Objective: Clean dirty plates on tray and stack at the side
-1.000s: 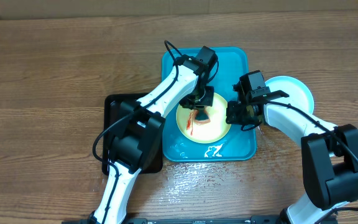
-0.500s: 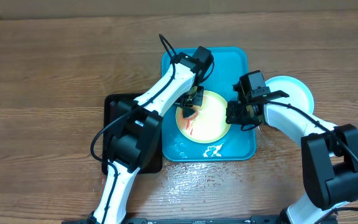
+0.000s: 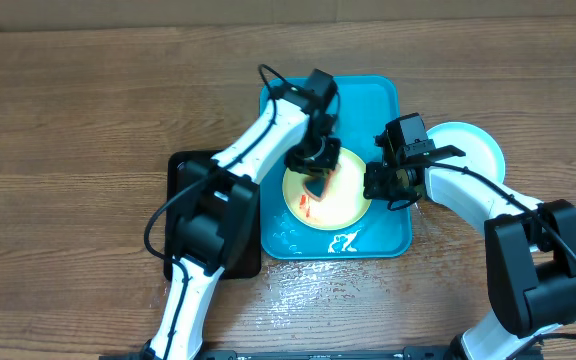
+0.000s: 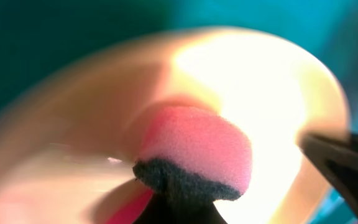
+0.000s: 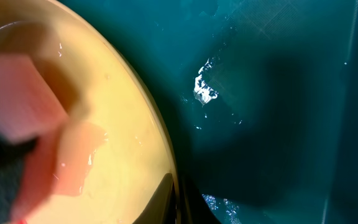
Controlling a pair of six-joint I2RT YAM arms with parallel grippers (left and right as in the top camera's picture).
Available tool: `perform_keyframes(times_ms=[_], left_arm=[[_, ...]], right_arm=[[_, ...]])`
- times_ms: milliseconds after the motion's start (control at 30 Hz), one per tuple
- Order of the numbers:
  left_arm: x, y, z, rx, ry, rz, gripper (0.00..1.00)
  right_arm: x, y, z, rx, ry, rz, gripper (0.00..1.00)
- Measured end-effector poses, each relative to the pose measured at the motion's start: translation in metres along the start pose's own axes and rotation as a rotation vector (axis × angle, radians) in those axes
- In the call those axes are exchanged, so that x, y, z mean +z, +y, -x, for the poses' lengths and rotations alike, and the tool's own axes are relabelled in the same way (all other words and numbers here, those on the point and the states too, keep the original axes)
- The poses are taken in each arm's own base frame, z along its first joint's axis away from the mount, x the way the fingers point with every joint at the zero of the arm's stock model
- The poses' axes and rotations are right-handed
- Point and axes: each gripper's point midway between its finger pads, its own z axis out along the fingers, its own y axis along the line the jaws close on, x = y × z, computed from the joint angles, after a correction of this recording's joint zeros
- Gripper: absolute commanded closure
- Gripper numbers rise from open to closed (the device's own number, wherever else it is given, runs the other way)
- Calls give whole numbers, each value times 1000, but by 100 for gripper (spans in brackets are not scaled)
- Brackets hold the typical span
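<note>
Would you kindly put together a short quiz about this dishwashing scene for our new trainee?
1. True or false: the pale yellow round plastic plate lies outside the large turquoise plastic tray.
2. What is the left claw gripping? A) a white cloth B) a pink foam sponge with a dark scouring side C) nothing
3. Where does the light blue round plastic plate sit?
Key: 1 false, it lies on the tray. 2 B. 3 on the wooden table, just right of the tray.
</note>
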Motion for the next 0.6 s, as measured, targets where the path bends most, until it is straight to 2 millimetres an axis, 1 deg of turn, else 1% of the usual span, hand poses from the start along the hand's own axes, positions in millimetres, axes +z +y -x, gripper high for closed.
perform_keyframes(times_ms=[67,133,200,267,333,400,500,600], left_arm=[[3,-8,-11,14,35,6,96],[6,-11,-22,20,71,26,96],[6,-8,-34,19,111,67,96],[5,2,-44,9,145,128,96],[3,19,-49,4,158,211,96],[3,32,-50,6,158,274,96],[1,41,-51,25,142,336,96],[-4,55,-50,29,120,423,96]], right_arm=[[0,0,0,0,1,0,96],[0,0,-1,1,3,-1,96],[0,-1,-2,1,7,-2,96],[0,-1,-2,1,7,-2,96],[0,-1,-2,3,7,-3,96],[0,0,-3,3,11,3,96],[1,4,-6,0,24,17,96],[1,6,-7,2,28,21,96]])
